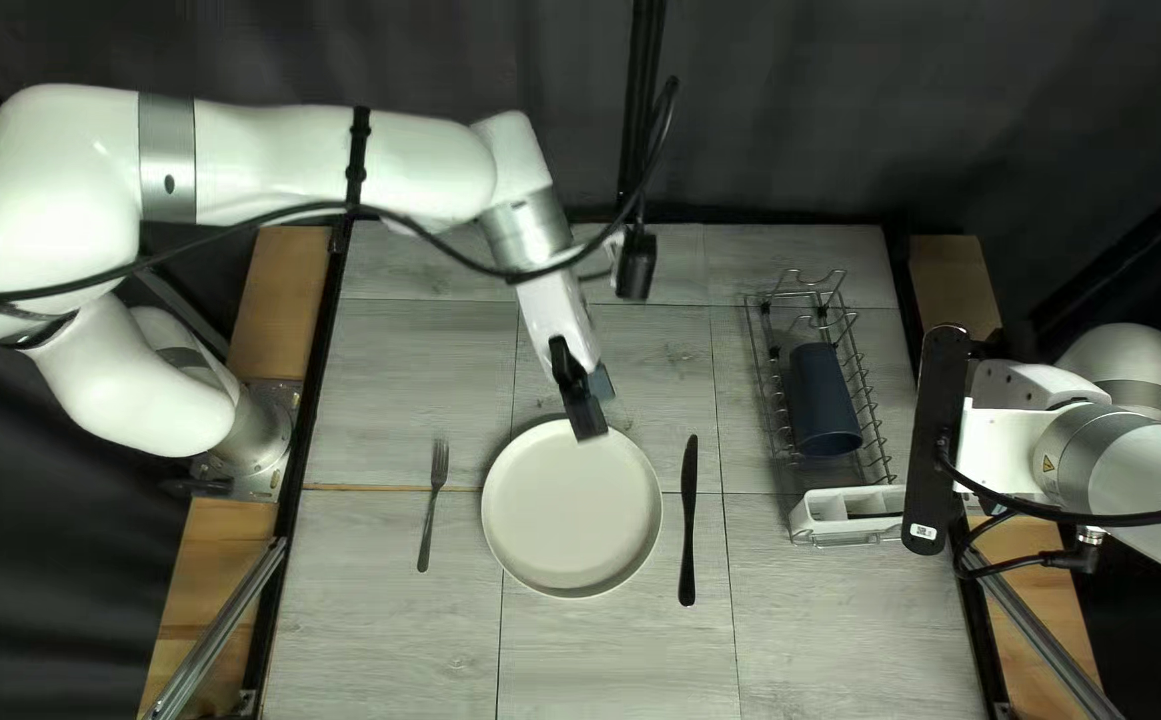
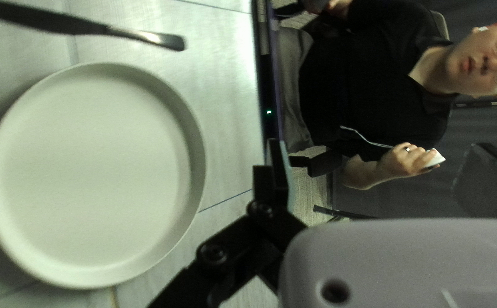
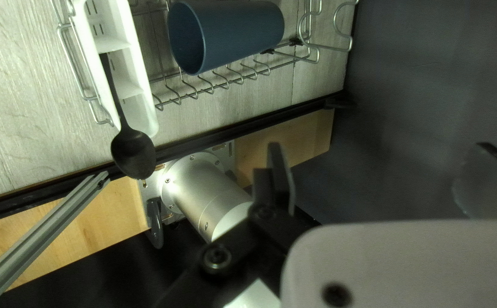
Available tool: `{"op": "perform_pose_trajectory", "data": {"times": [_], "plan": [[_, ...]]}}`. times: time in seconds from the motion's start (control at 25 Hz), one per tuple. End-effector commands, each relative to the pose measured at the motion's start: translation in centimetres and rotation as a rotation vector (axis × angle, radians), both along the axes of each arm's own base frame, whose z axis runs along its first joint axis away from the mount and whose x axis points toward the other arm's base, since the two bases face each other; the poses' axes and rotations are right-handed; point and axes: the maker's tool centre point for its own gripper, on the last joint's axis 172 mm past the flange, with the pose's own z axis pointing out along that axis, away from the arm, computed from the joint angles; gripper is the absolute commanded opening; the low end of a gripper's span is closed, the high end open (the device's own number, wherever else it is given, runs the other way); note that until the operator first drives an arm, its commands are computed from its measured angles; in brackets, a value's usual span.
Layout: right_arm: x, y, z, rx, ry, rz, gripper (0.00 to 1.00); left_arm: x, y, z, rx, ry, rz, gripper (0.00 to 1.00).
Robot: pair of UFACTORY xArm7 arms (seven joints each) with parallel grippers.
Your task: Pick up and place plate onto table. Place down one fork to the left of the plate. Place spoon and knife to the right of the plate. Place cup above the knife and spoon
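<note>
My left gripper (image 1: pixel 592 403) hangs over the far rim of the cream plate (image 1: pixel 572 510); its own view shows the gripper (image 2: pixel 377 171) open and empty, with the plate (image 2: pixel 94 174) off to one side. A fork (image 1: pixel 435 504) lies left of the plate and a black knife (image 1: pixel 690 520) right of it. The blue cup (image 1: pixel 823 400) lies on its side in the wire rack. My right gripper (image 1: pixel 935 440) is raised by the table's right edge; in its wrist view the gripper (image 3: pixel 377 174) is open and empty, and a dark spoon (image 3: pixel 133 153) rests in the caddy.
The wire rack (image 1: pixel 770 387) stands on the table's right part, with the white caddy (image 1: pixel 820 511) at its near end. A seated person (image 2: pixel 374 80) is beyond the table edge in the left wrist view, holding a small white object. My right arm's base (image 3: pixel 205 191) stands beside the table.
</note>
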Motion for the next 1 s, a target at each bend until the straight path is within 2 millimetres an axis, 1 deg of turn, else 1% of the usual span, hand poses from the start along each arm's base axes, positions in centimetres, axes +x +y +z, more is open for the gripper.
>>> {"op": "perform_pose_trajectory", "data": {"times": [0.04,0.4,0.44,0.56,0.6,0.72,0.84,0.88,1.0], "plan": [[0.0,0.0,0.0,0.000,0.000,0.000,1.00,0.8,-1.8,-0.3,0.010,-0.015,-0.052,1.00],[0.0,0.0,0.0,0.000,0.000,0.000,1.00,0.8,-1.8,-0.3,0.010,-0.015,-0.052,1.00],[0.0,0.0,0.0,0.000,0.000,0.000,1.00,0.0,-1.7,-0.2,-0.013,-0.004,-0.019,1.00],[0.0,0.0,0.0,0.000,0.000,0.000,1.00,-1.9,-2.0,1.5,0.047,0.055,0.155,1.00],[0.0,0.0,0.0,0.000,0.000,0.000,1.00,-3.2,-2.3,2.4,0.090,0.085,0.240,1.00],[0.0,0.0,0.0,0.000,0.000,0.000,1.00,-5.1,-3.5,3.9,0.177,0.157,0.400,1.00],[0.0,0.0,0.0,0.000,0.000,0.000,1.00,-6.2,-4.1,4.5,0.248,0.234,0.520,1.00],[0.0,0.0,0.0,0.000,0.000,0.000,1.00,-6.9,-4.0,4.6,0.278,0.271,0.571,1.00],[0.0,0.0,0.0,0.000,0.000,0.000,1.00,-7.9,-3.5,4.7,0.344,0.360,0.675,1.00]]}}
